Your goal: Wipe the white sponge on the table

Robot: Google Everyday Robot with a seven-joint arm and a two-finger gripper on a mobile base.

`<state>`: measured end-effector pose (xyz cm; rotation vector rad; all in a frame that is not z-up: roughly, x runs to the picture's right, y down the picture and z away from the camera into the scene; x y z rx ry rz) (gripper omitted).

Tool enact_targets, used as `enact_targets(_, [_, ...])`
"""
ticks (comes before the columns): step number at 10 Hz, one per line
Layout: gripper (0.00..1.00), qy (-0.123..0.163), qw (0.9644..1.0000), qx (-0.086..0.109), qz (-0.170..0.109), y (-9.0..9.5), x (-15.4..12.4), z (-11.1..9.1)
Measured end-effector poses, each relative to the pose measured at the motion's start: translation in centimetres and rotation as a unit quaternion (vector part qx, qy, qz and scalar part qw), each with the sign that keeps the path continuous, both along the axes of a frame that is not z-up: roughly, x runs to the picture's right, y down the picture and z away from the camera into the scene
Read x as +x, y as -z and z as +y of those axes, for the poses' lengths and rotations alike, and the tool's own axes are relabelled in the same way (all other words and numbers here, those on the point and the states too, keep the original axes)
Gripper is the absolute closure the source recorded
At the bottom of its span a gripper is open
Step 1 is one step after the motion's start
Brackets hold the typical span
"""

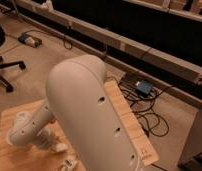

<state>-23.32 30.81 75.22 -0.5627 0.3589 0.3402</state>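
Note:
The table (128, 116) is a light tan plank top, mostly covered by my large white arm (89, 112). The forearm reaches down to the left, and the gripper (48, 141) is low over the table's left part, partly hidden behind the arm. A small pale flat object (59, 148) lies right at the gripper's end; it may be the white sponge, but I cannot tell whether the gripper holds it.
A small white object (69, 162) lies on the table near the bottom edge. Beyond the table's right edge, cables and a blue box (143, 87) lie on the floor. An office chair base (5, 70) stands at the far left. A long dark bench (144, 35) runs behind.

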Motion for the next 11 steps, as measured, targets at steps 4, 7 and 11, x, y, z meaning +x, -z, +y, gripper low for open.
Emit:
enact_targets(4, [1.00,0.046,0.9984,-0.002,-0.034,1.1,-3.6,1.7])
enact_targets(7, [1.00,0.083,0.9949,0.001,-0.059,0.7,-6.6,1.2])
enact_targets(11, [1.00,0.063,0.9974,0.012,-0.034,-1.1,-3.0,-1.9])
